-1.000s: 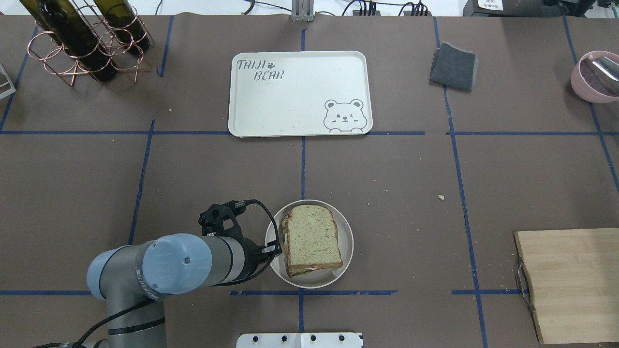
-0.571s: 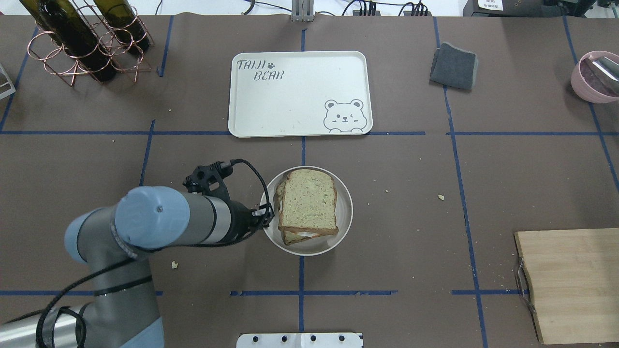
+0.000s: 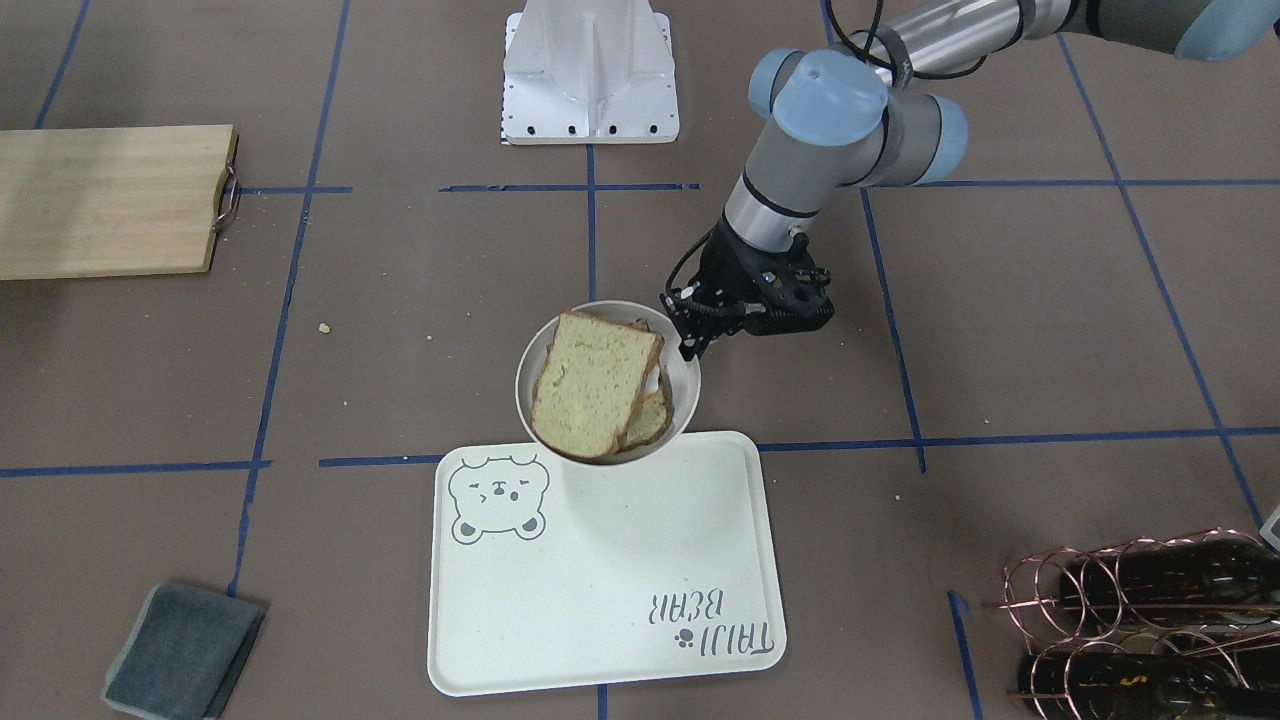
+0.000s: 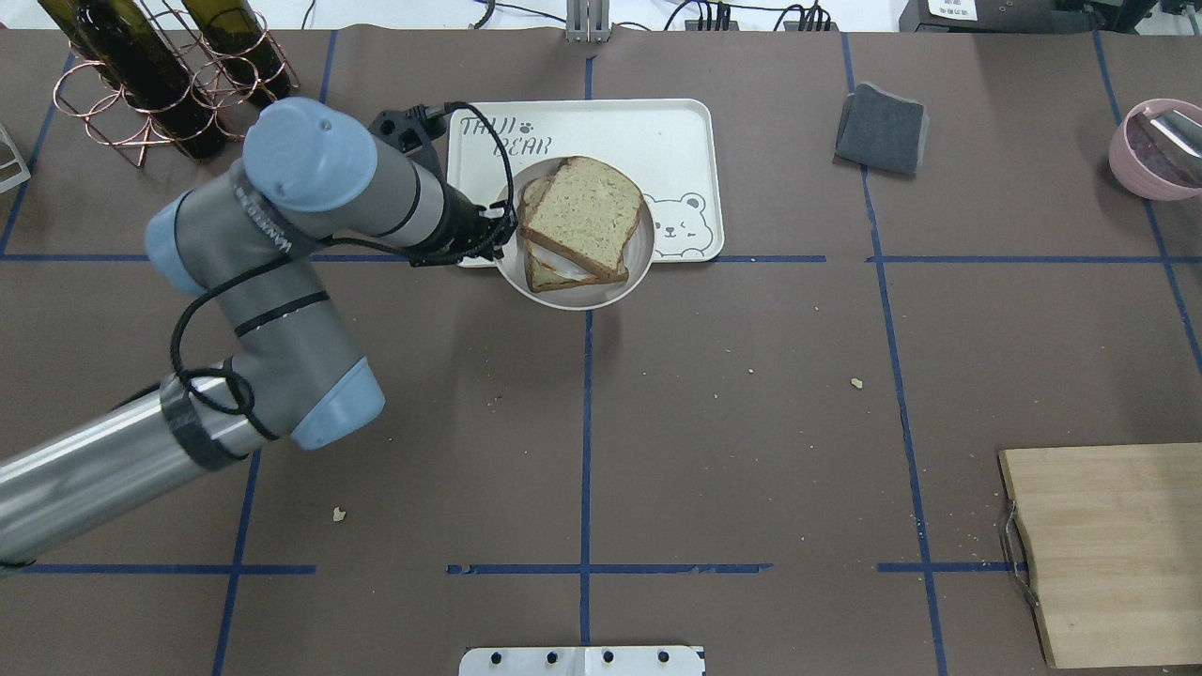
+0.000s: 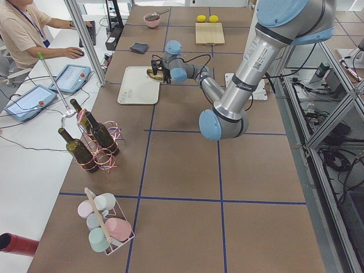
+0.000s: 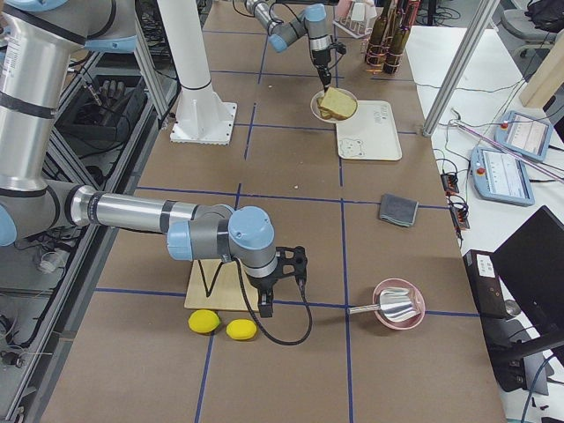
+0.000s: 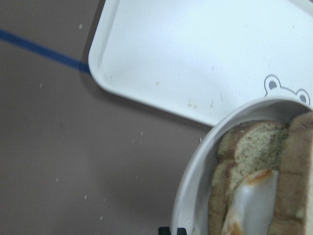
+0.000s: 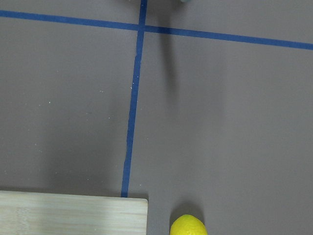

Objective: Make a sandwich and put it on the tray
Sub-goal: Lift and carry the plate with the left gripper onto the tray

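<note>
A: Where is the sandwich (image 4: 582, 218)?

B: It sits on the round plate (image 4: 575, 299). The plate is up in the air, not on the table. A bit of white egg peeks out between the two bread slices.

A: Who holds the plate?

B: The left gripper (image 4: 504, 231). Its jaws are pinched tight on the plate's rim, on the side toward the table's left end.

A: And the tray (image 4: 676, 131)?

B: It lies flat by the middle of the table's far edge. The plate hangs over the tray's near edge, so part of it is over the tray and part is over the brown table. The bear face shows just beside the plate.

A: What about the right gripper (image 6: 266, 307)?

B: It is down by the table's near right corner, beside the wooden cutting board (image 4: 1108, 554) and close to two lemons (image 6: 204, 322). Its jaws are wide apart.
</note>
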You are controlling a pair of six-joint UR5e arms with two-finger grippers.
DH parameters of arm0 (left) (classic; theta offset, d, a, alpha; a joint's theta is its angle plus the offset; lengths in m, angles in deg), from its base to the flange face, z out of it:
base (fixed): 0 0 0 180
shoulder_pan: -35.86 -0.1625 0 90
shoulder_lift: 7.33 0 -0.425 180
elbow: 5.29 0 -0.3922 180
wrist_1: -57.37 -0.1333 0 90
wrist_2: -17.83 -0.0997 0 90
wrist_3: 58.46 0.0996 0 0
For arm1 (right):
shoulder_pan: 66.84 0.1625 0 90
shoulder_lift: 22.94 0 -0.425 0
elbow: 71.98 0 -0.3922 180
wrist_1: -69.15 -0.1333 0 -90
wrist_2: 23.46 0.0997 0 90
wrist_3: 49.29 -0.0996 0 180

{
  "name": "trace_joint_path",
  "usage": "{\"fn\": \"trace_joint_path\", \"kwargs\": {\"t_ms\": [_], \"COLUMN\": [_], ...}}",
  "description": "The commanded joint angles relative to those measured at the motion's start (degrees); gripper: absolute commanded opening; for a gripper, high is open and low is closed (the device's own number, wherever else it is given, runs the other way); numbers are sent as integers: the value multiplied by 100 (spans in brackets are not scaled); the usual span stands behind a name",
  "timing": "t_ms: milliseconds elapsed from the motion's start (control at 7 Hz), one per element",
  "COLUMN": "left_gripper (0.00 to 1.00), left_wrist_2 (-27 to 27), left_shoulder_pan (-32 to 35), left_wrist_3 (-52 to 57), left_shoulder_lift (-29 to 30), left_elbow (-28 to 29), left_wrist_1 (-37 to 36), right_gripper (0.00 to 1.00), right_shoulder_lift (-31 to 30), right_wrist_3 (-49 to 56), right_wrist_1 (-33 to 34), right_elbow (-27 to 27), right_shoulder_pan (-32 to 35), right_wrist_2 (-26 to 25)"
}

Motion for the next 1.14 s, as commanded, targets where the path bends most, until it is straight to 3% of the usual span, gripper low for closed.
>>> {"fn": "trace_joint_path", "kwargs": {"t_ms": [0, 286, 429, 571, 714, 857, 1000], "left_gripper": [0, 0, 0, 0, 39, 53, 100], "left_wrist_2": [215, 199, 164, 164, 155, 155, 155], "left_shoulder_pan": [454, 491, 482, 482, 482, 491, 517], "left_wrist_3": [556, 689, 733, 820, 1082, 1363, 1427], "left_shoulder_lift": [1066, 1631, 1799, 1818, 1809, 1783, 1609], "left_elbow": [1823, 3505, 3912, 3916, 3907, 3872, 3515], "left_wrist_1": [409, 1630, 1826, 1854, 1854, 1845, 1811], "right_gripper": [100, 100, 100, 100, 100, 100, 100], "right_shoulder_lift": [-9, -9, -35, -35, -44, -44, -88], "right_wrist_3": [0, 0, 9, 9, 0, 0, 0], "right_wrist_1": [0, 0, 0, 0, 0, 0, 0], "right_elbow": [-1, -1, -9, -36, -36, -44, -45], "right_shoulder_pan": [0, 0, 0, 0, 0, 0, 9], "right_wrist_2": [0, -9, -1, 0, 0, 0, 17]}}
